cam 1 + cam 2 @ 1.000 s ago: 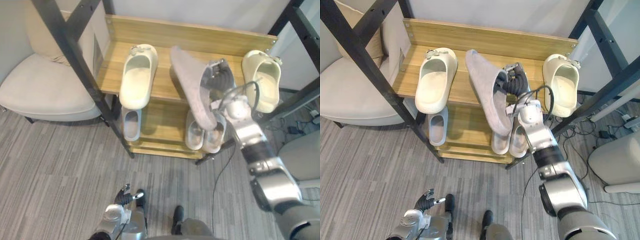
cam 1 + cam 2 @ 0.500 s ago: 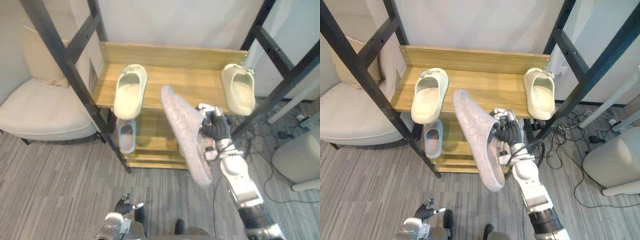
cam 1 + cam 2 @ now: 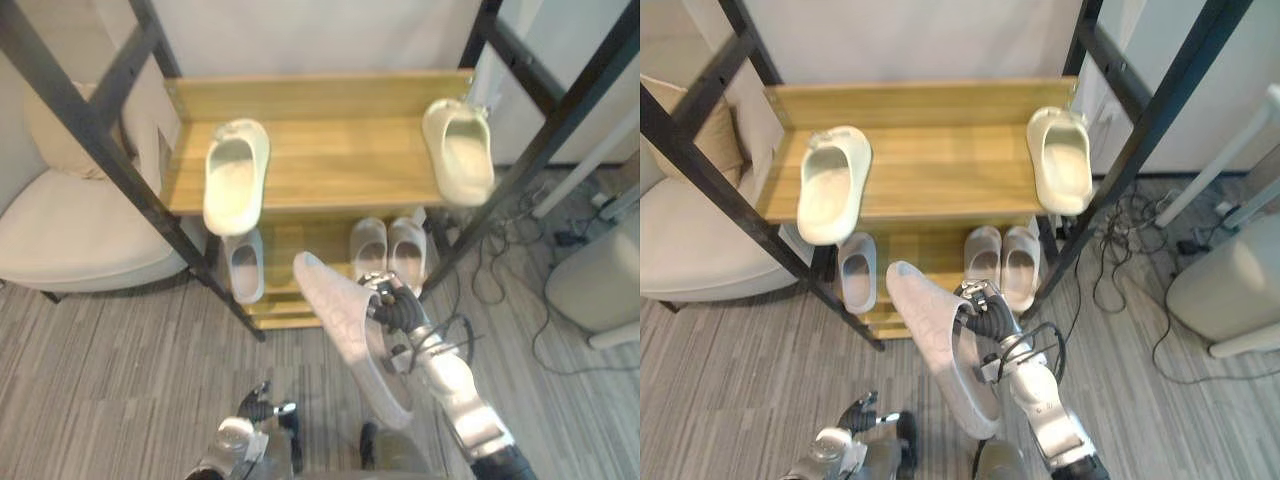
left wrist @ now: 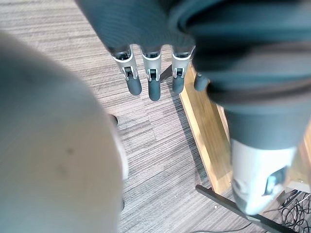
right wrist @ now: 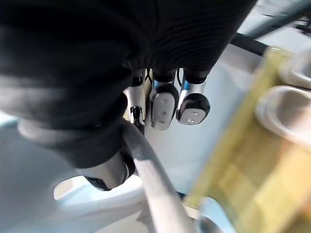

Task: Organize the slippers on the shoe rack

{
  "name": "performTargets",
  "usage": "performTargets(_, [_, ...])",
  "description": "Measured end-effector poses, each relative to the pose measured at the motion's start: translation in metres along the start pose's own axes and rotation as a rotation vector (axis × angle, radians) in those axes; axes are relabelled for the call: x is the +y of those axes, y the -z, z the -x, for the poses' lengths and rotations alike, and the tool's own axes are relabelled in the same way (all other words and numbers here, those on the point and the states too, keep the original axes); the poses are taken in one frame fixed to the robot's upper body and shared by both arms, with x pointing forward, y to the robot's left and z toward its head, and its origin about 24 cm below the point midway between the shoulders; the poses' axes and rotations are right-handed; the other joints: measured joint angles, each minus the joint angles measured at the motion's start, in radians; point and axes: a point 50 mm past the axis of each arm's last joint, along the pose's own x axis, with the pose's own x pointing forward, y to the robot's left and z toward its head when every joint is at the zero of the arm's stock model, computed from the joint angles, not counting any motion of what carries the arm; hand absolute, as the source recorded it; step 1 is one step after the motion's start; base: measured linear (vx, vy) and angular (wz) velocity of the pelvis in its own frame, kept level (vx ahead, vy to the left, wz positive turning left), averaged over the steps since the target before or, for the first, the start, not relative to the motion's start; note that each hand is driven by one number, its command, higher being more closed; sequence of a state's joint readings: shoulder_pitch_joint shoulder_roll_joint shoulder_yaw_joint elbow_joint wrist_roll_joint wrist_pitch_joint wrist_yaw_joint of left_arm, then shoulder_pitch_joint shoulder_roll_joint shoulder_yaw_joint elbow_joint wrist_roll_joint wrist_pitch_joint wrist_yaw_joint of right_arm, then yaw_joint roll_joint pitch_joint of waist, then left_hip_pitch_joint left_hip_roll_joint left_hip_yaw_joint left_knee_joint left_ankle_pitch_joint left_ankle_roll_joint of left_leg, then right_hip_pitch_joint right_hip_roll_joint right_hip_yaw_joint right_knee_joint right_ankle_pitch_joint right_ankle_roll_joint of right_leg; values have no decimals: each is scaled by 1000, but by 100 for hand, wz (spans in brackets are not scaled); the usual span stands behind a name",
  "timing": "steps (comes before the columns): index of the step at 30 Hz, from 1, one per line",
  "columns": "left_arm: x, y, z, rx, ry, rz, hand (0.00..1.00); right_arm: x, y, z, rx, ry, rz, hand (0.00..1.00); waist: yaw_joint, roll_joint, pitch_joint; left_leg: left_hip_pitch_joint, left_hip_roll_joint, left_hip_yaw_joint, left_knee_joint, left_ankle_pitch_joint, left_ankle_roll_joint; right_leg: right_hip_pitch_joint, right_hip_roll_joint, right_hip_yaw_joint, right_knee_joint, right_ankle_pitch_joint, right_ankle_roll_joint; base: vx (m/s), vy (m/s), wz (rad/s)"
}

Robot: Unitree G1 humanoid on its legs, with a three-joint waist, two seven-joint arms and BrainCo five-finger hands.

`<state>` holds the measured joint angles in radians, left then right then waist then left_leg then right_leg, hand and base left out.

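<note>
Drawn back from the top shelf, grey slipper kept in the grip.

Grips the grey slipper (image 3: 352,340) with the curled fingers of the right hand (image 3: 398,312), one end pointing to the shoe rack (image 3: 340,160), now low in front of the lower shelves and no more above the top board as a second ago. Leaves on that board the left cream slipper (image 3: 236,175) and the right cream slipper (image 3: 458,150), well apart, and below them a pale pair (image 3: 388,255) and a single pale slipper (image 3: 243,265). Keeps the left hand (image 4: 153,80) idle, fingers straight, low above the floor (image 3: 120,350). Means probably no placing yet: still to set down the grey slipper, perhaps on a lower shelf or by a new approach.
</note>
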<state>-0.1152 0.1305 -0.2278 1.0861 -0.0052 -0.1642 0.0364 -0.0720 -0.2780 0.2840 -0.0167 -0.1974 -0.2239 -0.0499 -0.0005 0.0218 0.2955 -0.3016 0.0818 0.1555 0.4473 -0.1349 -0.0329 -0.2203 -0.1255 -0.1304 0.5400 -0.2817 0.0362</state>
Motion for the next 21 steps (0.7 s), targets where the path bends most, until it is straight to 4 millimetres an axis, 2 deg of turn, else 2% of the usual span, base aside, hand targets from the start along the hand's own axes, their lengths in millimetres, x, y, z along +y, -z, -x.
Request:
performTargets(2, [5, -17, -5, -56, -12, 6, 0, -9, -8, -15, -50, 22, 33, 100, -1, 2, 35, -112, 18, -9, 137, -55, -2, -107, -7, 0, 138, -68, -8, -233, 0, 12])
performTargets(6, [14, -39, -7, -152, -46, 21, 0, -24, -21, -34, -114, 62, 85, 100, 1, 8, 79, -233, 36, -13, 276, -96, -2, -219, -22, -7, 277, -117, -13, -132, 12, 9])
performTargets(10, [35, -61, -6, -259, -130, 46, 0, -38, -42, -53, -205, 113, 129, 100, 0, 13, 106, -383, 59, -32, 472, -165, 14, -344, -39, -17, 448, -174, -16, -59, 56, 7])
performTargets(12, [46, -84, -8, -324, -170, 79, 0, -54, -59, -67, -270, 154, 177, 100, 1, 15, 127, -498, 65, -56, 602, -205, 26, -438, -51, -23, 561, -216, -10, -29, 75, 11])
performTargets(13, [47, -88, -8, -336, -173, 82, 0, -57, -60, -70, -275, 165, 182, 100, 1, 15, 129, -515, 66, -59, 617, -209, 29, -452, -52, -23, 577, -220, -10, -39, 84, 16])
performTargets(16, [55, -123, -6, -460, -201, 98, 0, -87, -78, -93, -306, 246, 260, 100, 8, 13, 165, -661, 60, -64, 751, -242, 52, -588, -83, -15, 719, -264, -5, -65, 96, 13])
performTargets(18, [60, -129, -5, -482, -213, 126, 0, -93, -83, -97, -318, 265, 277, 100, 11, 14, 168, -699, 57, -67, 779, -248, 56, -624, -90, -12, 751, -274, -5, -73, 69, 9])
performTargets(21, [73, -140, -1, -530, -256, 207, 0, -101, -103, -105, -381, 302, 290, 100, 18, 13, 171, -786, 48, -68, 832, -259, 63, -712, -109, -2, 823, -293, -5, -62, 38, 12])
